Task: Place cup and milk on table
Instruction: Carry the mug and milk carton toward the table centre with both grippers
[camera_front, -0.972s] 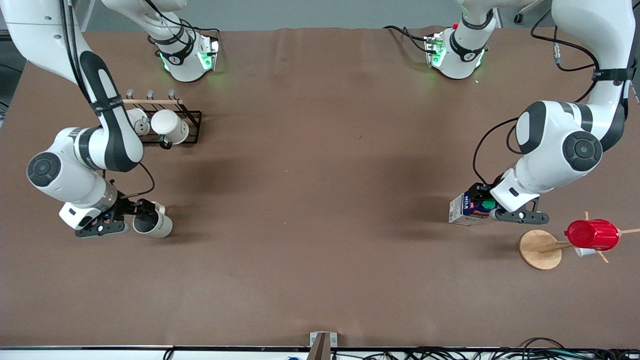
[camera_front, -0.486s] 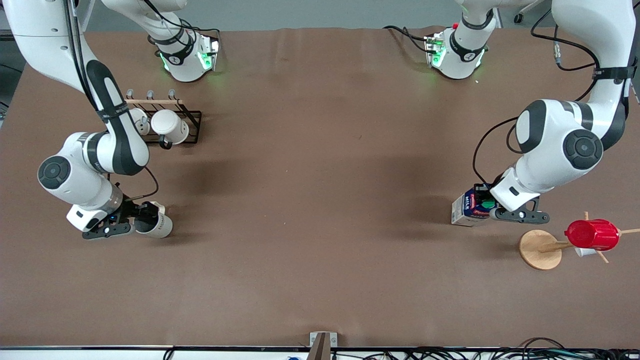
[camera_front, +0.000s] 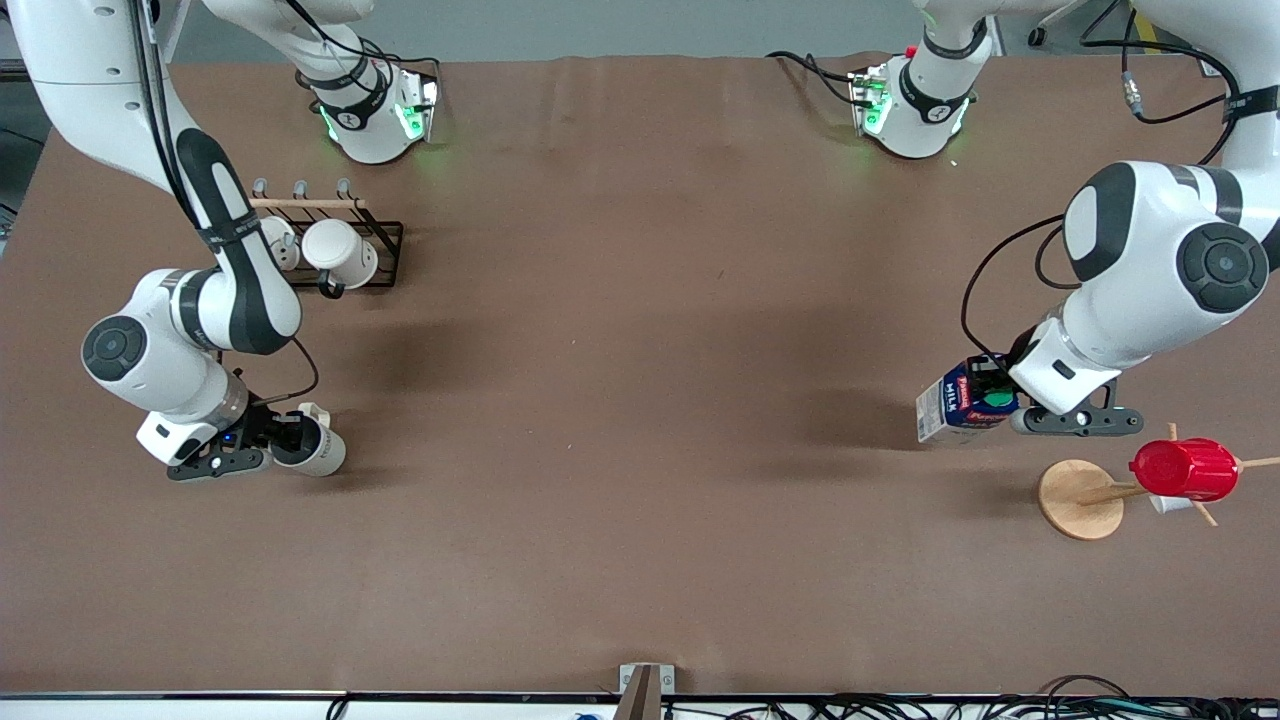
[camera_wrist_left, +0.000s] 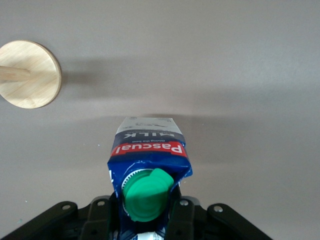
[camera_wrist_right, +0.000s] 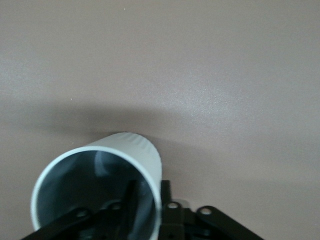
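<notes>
The cream-white cup (camera_front: 318, 448) with a grey inside has its rim between the closing fingers of my right gripper (camera_front: 287, 440), upright on the brown table (camera_front: 640, 380) at the right arm's end. In the right wrist view one finger is inside the cup (camera_wrist_right: 100, 185) and one outside. My left gripper (camera_front: 1003, 402) is shut on the dark-blue milk carton (camera_front: 960, 400) at its green-capped top, clear of the table at the left arm's end. The left wrist view shows the carton (camera_wrist_left: 148, 160) with its green cap (camera_wrist_left: 147, 195) between the fingers.
A black wire rack (camera_front: 345, 245) with two white mugs stands farther from the front camera than the cup. A wooden stand with a round disc base (camera_front: 1078, 498) and a red ribbed cup (camera_front: 1185, 468) is beside the milk, nearer the front camera.
My right gripper has lowered to the cup, which has not moved. My left arm has risen, carrying the milk with it.
</notes>
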